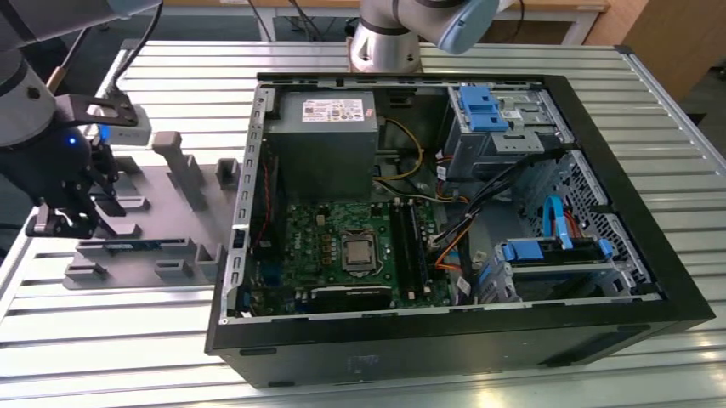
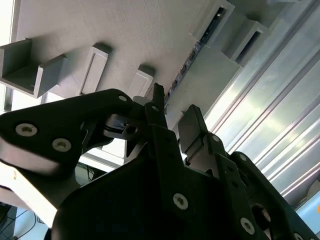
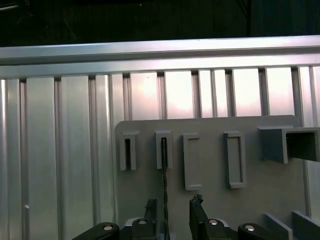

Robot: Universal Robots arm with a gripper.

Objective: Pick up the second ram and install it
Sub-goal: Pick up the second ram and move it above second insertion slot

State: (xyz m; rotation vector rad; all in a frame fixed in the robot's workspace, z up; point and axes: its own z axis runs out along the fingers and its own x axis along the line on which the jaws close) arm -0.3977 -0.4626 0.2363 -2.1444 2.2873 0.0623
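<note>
The gripper [image 3: 172, 204] of the arm is seen lowered over a grey holder plate [image 1: 170, 255] on the slatted metal bench [image 1: 114, 327], at the exterior view's left. Its jaws are held apart, with a clear gap between the two black fingertips [image 3: 197, 207]. Nothing is gripped.

The second ram [image 3: 164, 172] is shown standing on its edge in the holder plate, one end seated in a small grey slot block [image 3: 163, 149]. In both wrist views the thin stick is seen running into the gap between the fingertips, nearer to one fingertip than to the other. Whether that fingertip is touching the stick cannot be told. In the exterior view the stick is seen as a blue-green strip low on the plate, just beside the gripper.

Other grey blocks [image 3: 234, 160] are seen ranged along the plate, beside the one holding the stick. An open computer case [image 1: 454, 344] is laid on the bench at the exterior view's right, well apart from the gripper, with the green motherboard [image 1: 329, 246] exposed inside.
</note>
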